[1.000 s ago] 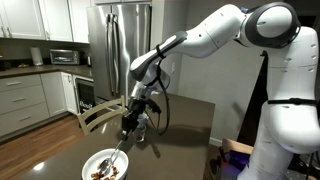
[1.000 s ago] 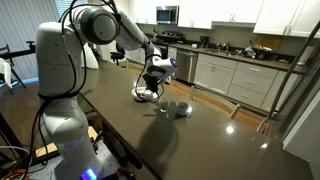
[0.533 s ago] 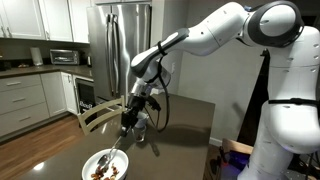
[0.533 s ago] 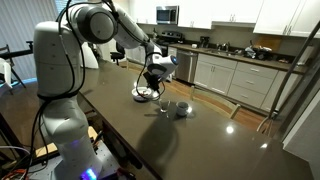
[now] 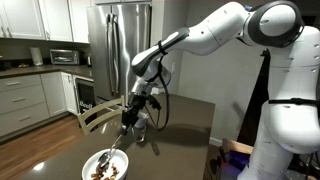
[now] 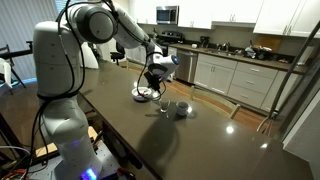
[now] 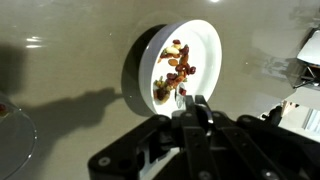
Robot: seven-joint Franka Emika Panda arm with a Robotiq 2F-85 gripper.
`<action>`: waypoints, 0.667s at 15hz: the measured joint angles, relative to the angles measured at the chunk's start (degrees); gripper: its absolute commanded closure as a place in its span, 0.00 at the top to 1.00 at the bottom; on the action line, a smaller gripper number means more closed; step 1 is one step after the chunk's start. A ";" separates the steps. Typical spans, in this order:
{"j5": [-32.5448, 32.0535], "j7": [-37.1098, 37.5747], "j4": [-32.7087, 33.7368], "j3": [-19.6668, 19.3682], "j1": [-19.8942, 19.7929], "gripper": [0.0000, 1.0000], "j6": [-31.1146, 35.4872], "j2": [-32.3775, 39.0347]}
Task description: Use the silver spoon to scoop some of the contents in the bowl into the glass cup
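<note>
The white bowl (image 7: 206, 40) holds brown and reddish contents (image 7: 175, 68). My gripper (image 7: 193, 108) is shut on the handle of the silver spoon (image 7: 182, 94), whose tip reaches into the bowl among the contents. In an exterior view the gripper (image 5: 128, 124) hangs above the bowl (image 5: 93, 160) with the spoon (image 5: 118, 152) slanting down into it. In an exterior view the glass cup (image 6: 180, 110) stands on the dark table a short way from the bowl (image 6: 145, 96). The cup's rim shows at the lower left of the wrist view (image 7: 12, 145).
The dark table (image 6: 200, 140) ends close to the bowl (image 5: 60, 172). A wooden chair back (image 5: 95, 115) stands by that edge. Kitchen counters (image 6: 240, 60) and a steel fridge (image 5: 115, 45) are beyond. The robot's white base (image 6: 90, 168) stands at the table's side.
</note>
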 measured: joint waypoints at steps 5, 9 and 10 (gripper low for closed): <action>0.00 -0.02 0.01 -0.47 0.00 0.04 0.00 -0.67; 0.00 -0.02 0.01 -1.03 -0.01 0.04 0.00 -1.90; 0.00 -0.02 0.00 -1.20 -0.01 0.04 -0.01 -2.27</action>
